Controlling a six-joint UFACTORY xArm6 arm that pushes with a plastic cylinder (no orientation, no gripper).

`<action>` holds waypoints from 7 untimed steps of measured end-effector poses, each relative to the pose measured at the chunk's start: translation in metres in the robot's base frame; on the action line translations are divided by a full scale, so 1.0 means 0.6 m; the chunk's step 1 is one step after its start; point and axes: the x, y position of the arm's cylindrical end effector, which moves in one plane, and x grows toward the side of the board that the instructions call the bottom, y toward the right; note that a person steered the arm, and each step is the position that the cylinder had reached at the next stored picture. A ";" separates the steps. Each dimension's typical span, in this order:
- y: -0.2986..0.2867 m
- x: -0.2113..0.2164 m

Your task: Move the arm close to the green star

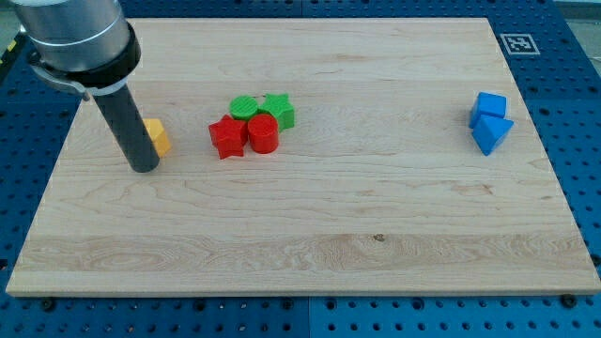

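Observation:
The green star [279, 110] lies left of the board's middle, in a tight cluster with a green round block [244, 107], a red star [226, 138] and a red cylinder [263, 134]. My tip [144, 168] rests on the board at the view's left, well left of the cluster. It stands right beside a yellow block [157, 136], partly hiding it.
Two blue blocks stand at the view's right: a blue cube [489, 105] and a blue angular block [491, 132] touching just below it. The wooden board [329, 235] lies on a blue pegboard table. A marker tag [517, 43] sits beyond the board's top right corner.

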 end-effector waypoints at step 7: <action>0.296 -0.110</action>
